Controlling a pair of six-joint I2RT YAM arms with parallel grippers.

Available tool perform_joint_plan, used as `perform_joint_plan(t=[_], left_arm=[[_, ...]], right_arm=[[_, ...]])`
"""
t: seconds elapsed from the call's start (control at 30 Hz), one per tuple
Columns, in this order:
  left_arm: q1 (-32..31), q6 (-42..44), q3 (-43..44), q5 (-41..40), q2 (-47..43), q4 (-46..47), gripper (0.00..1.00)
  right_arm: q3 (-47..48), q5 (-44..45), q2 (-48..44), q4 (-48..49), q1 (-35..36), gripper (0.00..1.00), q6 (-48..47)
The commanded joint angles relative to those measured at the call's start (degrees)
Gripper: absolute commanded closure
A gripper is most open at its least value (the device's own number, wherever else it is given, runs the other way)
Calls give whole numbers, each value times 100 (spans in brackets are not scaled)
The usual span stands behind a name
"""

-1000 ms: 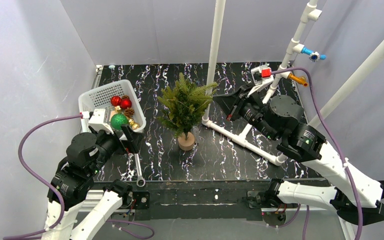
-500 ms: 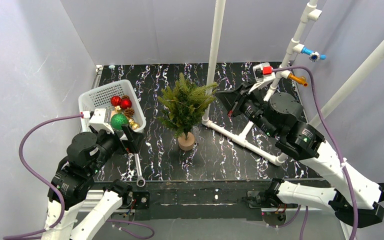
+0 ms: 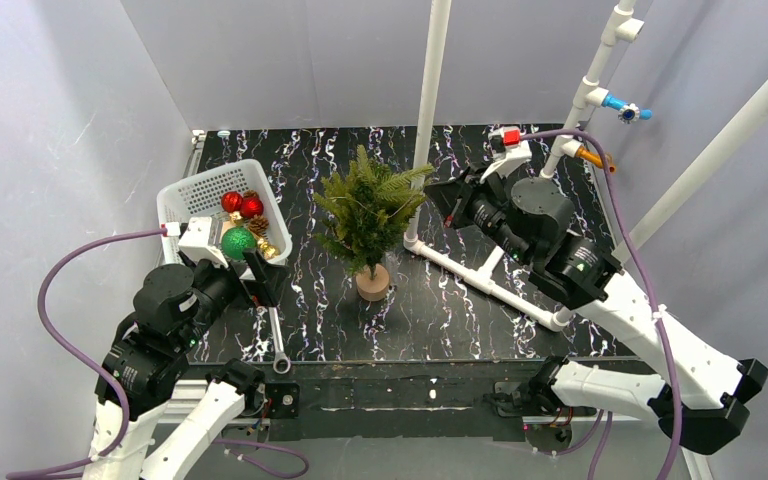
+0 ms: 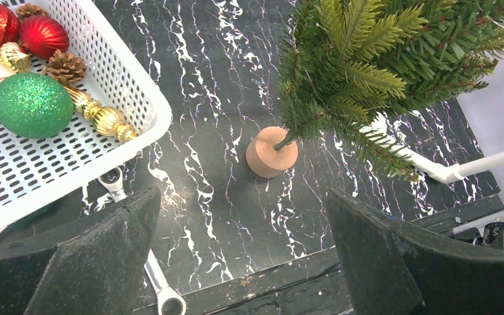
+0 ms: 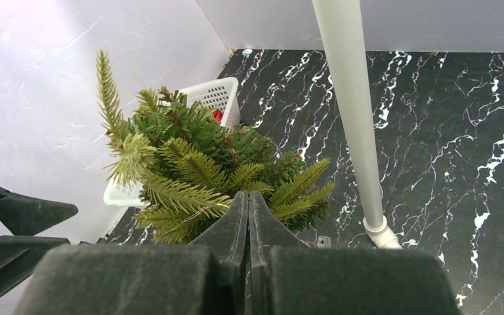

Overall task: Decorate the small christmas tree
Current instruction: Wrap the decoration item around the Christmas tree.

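Tree (image 3: 370, 210) stands between left tool (image 3: 263, 283), wide open and empty, and right tool (image 3: 440, 205), shut on nothing.

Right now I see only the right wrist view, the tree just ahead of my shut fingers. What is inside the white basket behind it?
Observer: A green glitter ball, two red balls, a pinecone and gold ornaments lie in the white basket.
Operator: Is one already picked up?
Observer: No, the left fingers are wide open, nothing between them.
Operator: What does the small christmas tree stand on?
Observer: On a round wooden base, apart from the basket.
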Motion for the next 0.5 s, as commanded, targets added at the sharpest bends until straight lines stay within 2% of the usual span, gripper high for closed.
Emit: perform_joint_plan(t=[0.0, 0.47], left_arm=[[-14, 23, 141, -34, -23, 84, 1], [-14, -7, 110, 30, 26, 167, 1]], right_arm=[[-27, -146, -14, 424, -103, 99, 154], [-503, 51, -630, 377, -110, 99, 388]])
